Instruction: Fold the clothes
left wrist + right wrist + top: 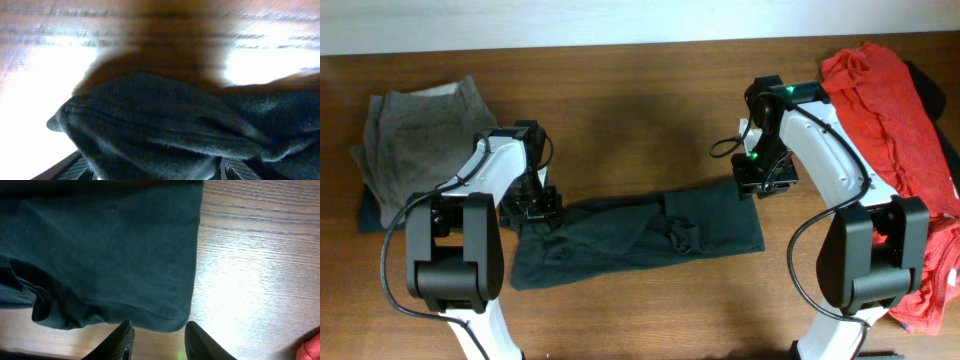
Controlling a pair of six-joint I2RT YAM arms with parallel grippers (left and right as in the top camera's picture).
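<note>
The clothes, dark charcoal trousers, lie folded into a long band across the middle of the table. At their left end sits my left gripper. In the left wrist view the trousers bulge up in a thick roll between my widely parted fingers, so this gripper is open around the fabric. My right gripper hovers at the band's right back corner. There the trousers' corner ends just ahead of the gripper, which is open over bare wood.
Grey-khaki trousers lie at the back left on top of a navy garment. A heap of red clothes runs down the right side, and its edge shows in the right wrist view.
</note>
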